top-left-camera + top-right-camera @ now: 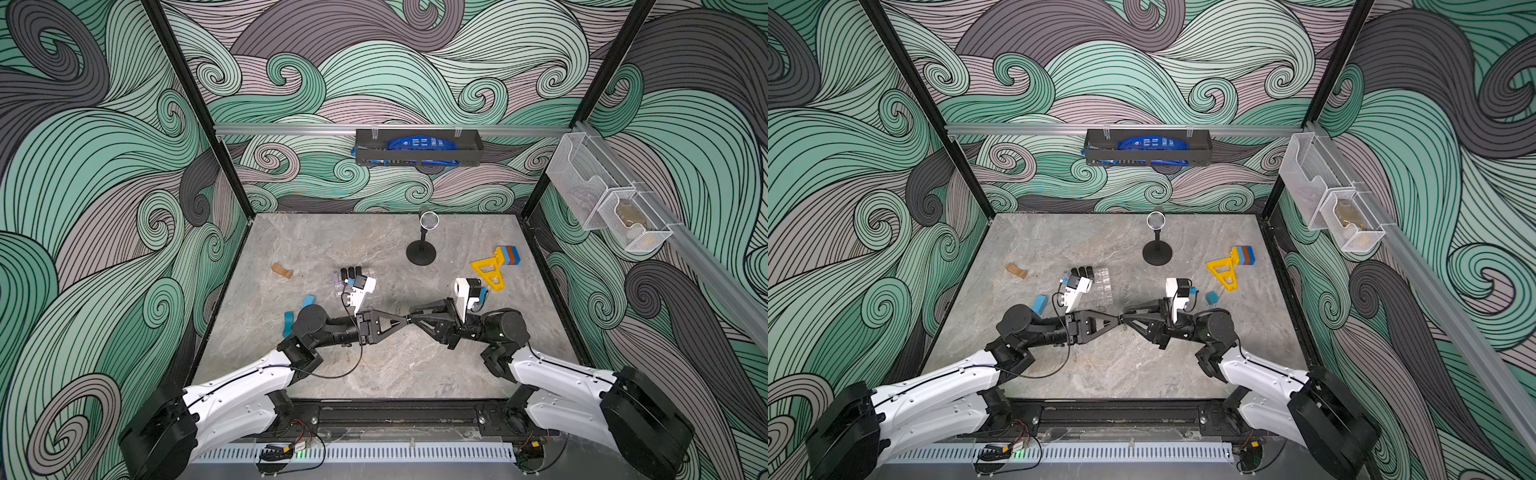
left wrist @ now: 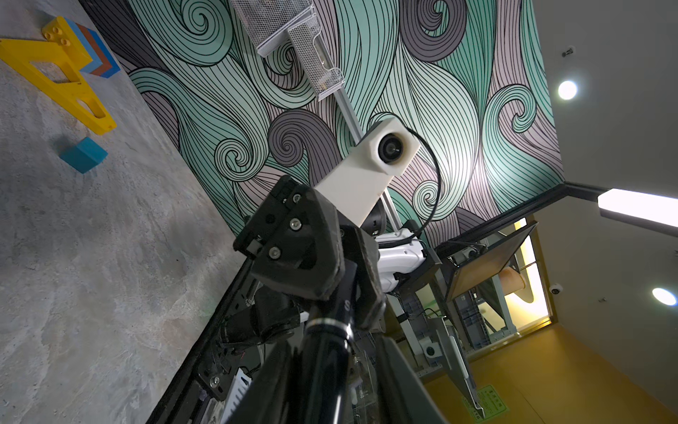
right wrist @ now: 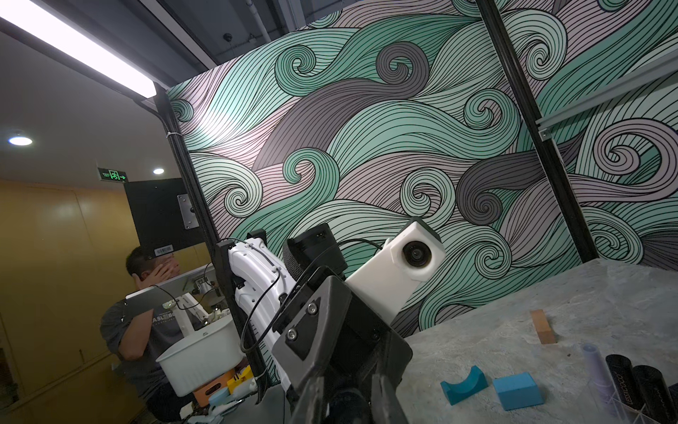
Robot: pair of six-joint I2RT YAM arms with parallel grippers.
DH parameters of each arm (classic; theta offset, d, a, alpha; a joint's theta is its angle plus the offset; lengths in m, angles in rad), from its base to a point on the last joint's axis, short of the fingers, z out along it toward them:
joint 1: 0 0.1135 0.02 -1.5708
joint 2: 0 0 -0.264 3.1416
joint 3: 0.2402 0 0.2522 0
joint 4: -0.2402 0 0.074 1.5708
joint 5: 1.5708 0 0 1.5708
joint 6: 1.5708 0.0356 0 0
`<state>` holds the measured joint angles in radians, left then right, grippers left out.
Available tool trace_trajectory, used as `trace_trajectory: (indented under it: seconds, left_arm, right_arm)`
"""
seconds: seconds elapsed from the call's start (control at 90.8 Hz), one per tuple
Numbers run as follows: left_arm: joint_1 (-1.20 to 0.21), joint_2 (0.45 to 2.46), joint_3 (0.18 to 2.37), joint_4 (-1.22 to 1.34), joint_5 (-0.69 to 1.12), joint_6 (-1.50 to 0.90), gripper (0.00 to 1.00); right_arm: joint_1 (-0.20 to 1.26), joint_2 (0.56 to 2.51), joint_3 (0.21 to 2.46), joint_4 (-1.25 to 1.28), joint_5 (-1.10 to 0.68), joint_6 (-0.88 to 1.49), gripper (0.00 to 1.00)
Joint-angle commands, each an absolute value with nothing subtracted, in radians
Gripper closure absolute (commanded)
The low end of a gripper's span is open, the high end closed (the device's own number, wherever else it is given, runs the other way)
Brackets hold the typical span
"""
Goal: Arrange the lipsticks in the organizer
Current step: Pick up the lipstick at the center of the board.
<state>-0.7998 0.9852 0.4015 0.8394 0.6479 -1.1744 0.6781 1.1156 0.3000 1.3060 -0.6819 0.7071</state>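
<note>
Right fingers [image 2: 367, 290] clamp 1 end of a lipstick [image 2: 330, 352]; your left fingers [image 2: 400, 385] flank the other end, but you cannot tell whether they touch it. 3 more lipsticks [image 1: 1081, 272] stand in the organizer [image 1: 1104, 286], well behind the left fingers.

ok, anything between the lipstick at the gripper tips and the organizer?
Nothing visible. The lipstick is between the left gripper and right gripper; only bare table separates it from the organizer. Other lipsticks stand at its far side, and the nearer cells look free.
</note>
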Motion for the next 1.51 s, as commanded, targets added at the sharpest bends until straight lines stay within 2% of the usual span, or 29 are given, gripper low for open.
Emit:
trace_trajectory:
  seconds: [0.0, 0.121, 0.253, 0.44, 0.528, 0.66, 0.738, 0.815, 0.947, 1.178, 1.497]
  left_arm:
    - [-0.804, 0.975, 0.419, 0.893, 0.659, -1.162, 0.69]
    - [-0.804, 0.958, 0.391, 0.905, 0.598, -1.151, 0.77]
    - [-0.802, 0.947, 0.384, 0.889, 0.582, -1.133, 0.81]
    - [-0.796, 0.938, 0.386, 0.881, 0.581, -1.073, 0.85]
    - [-0.786, 0.892, 0.386, 0.790, 0.554, -0.970, 0.86]
    - [-0.787, 0.803, 0.409, 0.453, 0.398, -0.656, 0.86]
    - [-0.788, 0.779, 0.413, 0.357, 0.269, -0.484, 0.87]
    - [-0.790, 0.803, 0.363, 0.467, 0.197, -0.380, 0.88]
    - [-0.789, 0.874, 0.305, 0.701, 0.158, -0.355, 0.88]
    - [-0.789, 0.872, 0.322, 0.667, 0.196, -0.402, 0.88]
    - [-0.789, 0.841, 0.306, 0.643, 0.160, -0.413, 0.88]
  right_arm:
    - [0.684, 1.129, 0.314, 1.345, -0.668, 0.714, 0.91]
    - [0.685, 1.136, 0.315, 1.353, -0.671, 0.726, 0.88]
    - [0.685, 1.141, 0.323, 1.354, -0.673, 0.749, 0.82]
    - [0.683, 1.128, 0.332, 1.326, -0.624, 0.835, 0.56]
    - [0.666, 1.091, 0.359, 1.138, -0.556, 0.915, 0.49]
    - [0.638, 1.047, 0.457, 0.703, -0.493, 1.035, 0.49]
    - [0.636, 1.048, 0.513, 0.439, -0.461, 1.051, 0.49]
    - [0.639, 1.065, 0.553, 0.313, -0.475, 1.085, 0.49]
    - [0.664, 1.143, 0.638, 0.200, -0.529, 1.098, 0.49]
    - [0.668, 1.203, 0.659, 0.300, -0.565, 1.145, 0.53]
    - [0.690, 1.293, 0.662, 0.444, -0.552, 1.286, 0.53]
